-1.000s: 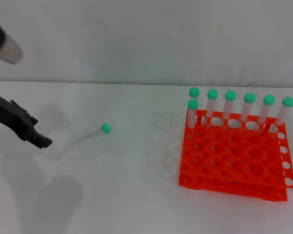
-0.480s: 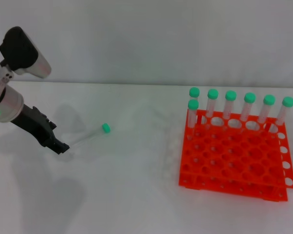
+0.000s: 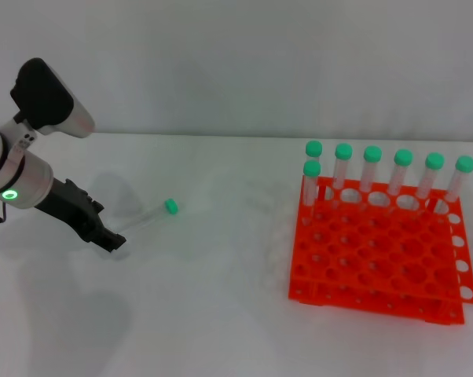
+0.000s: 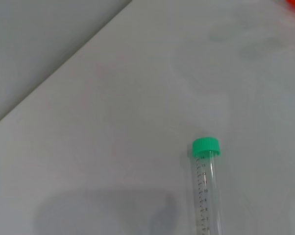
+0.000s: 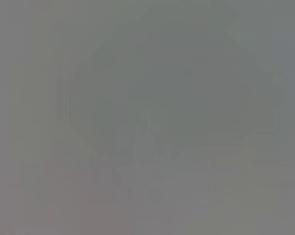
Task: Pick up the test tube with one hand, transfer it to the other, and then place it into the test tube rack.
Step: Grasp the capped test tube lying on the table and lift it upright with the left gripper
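On the white tabletop (image 3: pixel 221 314): lone test tube (image 3: pixel 146 217) lying flat, green cap toward the rack (image 3: pixel 378 259); left end effector (image 3: pixel 115 242) at its bottom end, jaw spread unclear. Seven capped tubes (image 3: pixel 371 169) upright along the rack's far rows, well apart.

- Head view: high, looks forward-down over table (image 3: pixel 221 314).
- Left wrist view: close, low, shares test tube (image 3: pixel 146 217) (image 4: pixel 205 186).
- Right wrist view: blank grey.

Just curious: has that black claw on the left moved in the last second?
Yes. The left gripper has slid rightward toward the lying test tube.
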`<state>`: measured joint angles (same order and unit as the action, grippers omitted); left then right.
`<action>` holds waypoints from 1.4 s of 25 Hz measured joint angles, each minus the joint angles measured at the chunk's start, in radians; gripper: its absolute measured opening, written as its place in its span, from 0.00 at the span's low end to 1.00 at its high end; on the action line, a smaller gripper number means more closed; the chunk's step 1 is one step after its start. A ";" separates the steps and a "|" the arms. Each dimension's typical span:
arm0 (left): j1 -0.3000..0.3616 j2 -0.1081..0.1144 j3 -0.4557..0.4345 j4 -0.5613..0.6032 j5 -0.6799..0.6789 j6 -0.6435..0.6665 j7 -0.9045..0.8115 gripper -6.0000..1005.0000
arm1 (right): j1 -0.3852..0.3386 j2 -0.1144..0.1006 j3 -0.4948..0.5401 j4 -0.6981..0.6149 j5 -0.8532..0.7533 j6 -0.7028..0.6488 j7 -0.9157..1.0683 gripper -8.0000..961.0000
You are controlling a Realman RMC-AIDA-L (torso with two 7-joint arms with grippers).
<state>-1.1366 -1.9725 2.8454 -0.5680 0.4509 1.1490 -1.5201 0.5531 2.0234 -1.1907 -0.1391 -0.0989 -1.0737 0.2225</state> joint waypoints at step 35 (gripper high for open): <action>0.029 0.000 0.000 0.110 0.000 -0.111 0.028 0.48 | -0.010 0.001 -0.001 0.003 -0.007 -0.003 0.001 0.88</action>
<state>-1.1076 -1.9724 2.8455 -0.4576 0.4512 1.0378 -1.4921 0.5430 2.0248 -1.1919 -0.1365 -0.1059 -1.0765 0.2240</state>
